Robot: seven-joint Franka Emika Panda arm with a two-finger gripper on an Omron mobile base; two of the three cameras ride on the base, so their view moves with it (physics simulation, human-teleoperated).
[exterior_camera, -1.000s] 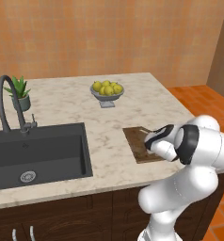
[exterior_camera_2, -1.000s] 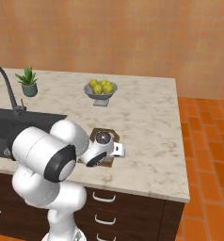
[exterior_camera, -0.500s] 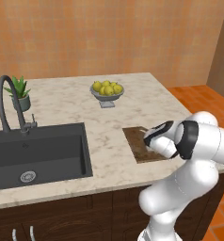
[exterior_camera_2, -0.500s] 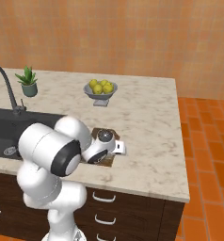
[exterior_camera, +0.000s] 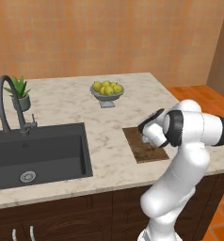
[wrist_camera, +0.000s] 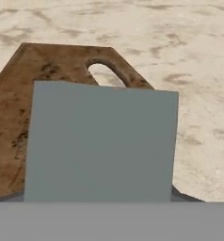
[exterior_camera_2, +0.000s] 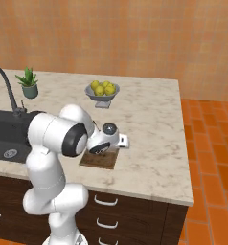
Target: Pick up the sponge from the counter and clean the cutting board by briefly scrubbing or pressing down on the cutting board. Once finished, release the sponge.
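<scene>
In the hand view the sponge (wrist_camera: 100, 143) shows its grey-green face close up and covers the fingertips. It sits in my gripper just above the cutting board (wrist_camera: 24, 103), a dark brown wooden slab with a handle hole. In the left base view my gripper (exterior_camera: 148, 136) is low over the cutting board (exterior_camera: 141, 149) near the counter's (exterior_camera: 109, 155) front edge. In the right base view my gripper (exterior_camera_2: 101, 149) points down at the cutting board (exterior_camera_2: 99, 160), and the arm hides most of the board.
A bowl of yellow fruit (exterior_camera: 107, 90) stands behind the board. The dark sink basin (exterior_camera: 38, 153) with its faucet (exterior_camera: 10, 101) lies to the left, with a small potted plant (exterior_camera: 20, 94) behind it. Bare counter (exterior_camera_2: 149, 124) extends to the right.
The hand has shifted slightly over the cutting board with the sponge still in it, and the elbow has swung a little. Nothing else has moved.
</scene>
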